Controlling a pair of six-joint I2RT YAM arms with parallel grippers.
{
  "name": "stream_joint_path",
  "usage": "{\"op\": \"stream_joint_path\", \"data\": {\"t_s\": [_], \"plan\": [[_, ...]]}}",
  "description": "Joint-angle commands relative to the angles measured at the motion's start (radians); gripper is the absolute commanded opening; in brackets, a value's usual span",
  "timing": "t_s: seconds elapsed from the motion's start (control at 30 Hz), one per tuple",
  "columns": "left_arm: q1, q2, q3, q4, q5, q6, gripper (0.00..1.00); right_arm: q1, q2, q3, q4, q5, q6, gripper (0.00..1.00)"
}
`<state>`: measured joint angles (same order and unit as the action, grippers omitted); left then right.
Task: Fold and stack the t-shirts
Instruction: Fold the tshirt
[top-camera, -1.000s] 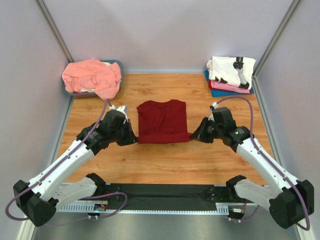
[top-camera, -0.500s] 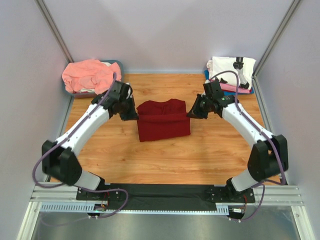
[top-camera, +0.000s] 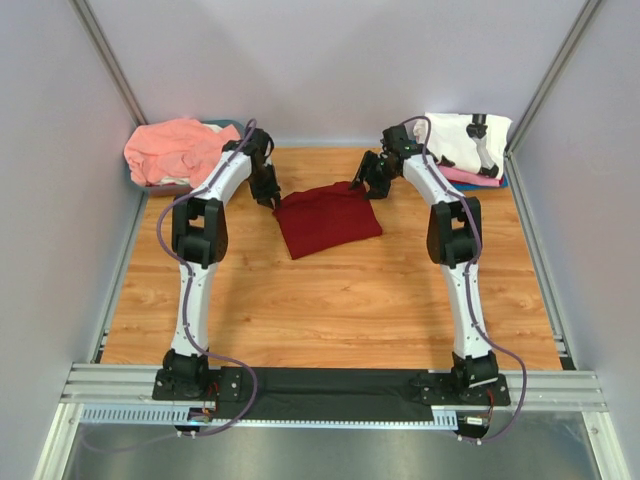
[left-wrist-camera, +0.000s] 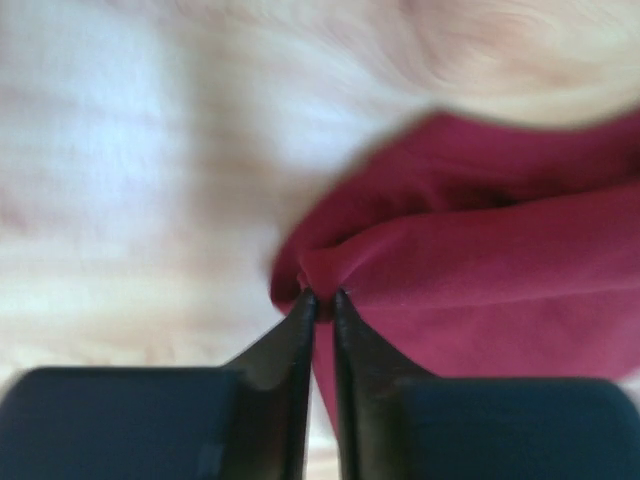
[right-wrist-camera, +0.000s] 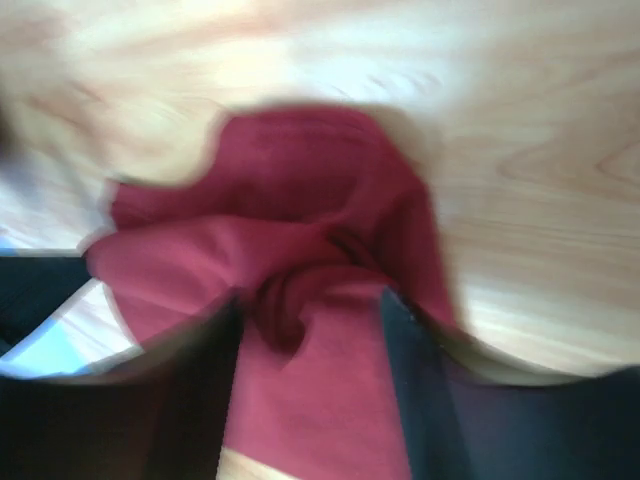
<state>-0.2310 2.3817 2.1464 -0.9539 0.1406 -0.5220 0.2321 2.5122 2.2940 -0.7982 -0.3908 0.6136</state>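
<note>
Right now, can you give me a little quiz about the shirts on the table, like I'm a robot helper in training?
1. Which t-shirt are the left tool and the right tool both at?
A) the white one
B) the dark red t-shirt
C) the blue one
2. True or false: the white printed t-shirt lies on top of the pink t-shirt.
3. Fill in the gap: the salmon-pink t-shirt lies crumpled at the far ___ corner.

Key: 1 B. 2 true. 3 left.
</note>
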Motion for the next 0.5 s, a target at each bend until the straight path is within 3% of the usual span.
{"op": "stream_joint_path", "data": {"t_s": [0.0, 0.13, 0.23, 0.47], "plan": [[0.004, 0.045, 0.092, -0.102, 0.039, 0.030, 0.36, -0.007, 0.008, 0.032, -0.055, -0.059, -0.031, 0.64], [0.004, -0.002, 0.058, -0.062, 0.048, 0.031, 0.53, -0.014, -0.052, -0.054, 0.040, -0.072, -0.057, 0.85], [-0.001, -0.061, 0.050, -0.063, 0.028, 0.039, 0.70, -0.014, -0.107, -0.083, 0.048, -0.037, -0.095, 0.91], [-0.013, -0.202, 0.043, -0.126, -0.084, 0.088, 0.76, -0.017, -0.340, -0.376, 0.117, 0.104, -0.141, 0.98]]}}
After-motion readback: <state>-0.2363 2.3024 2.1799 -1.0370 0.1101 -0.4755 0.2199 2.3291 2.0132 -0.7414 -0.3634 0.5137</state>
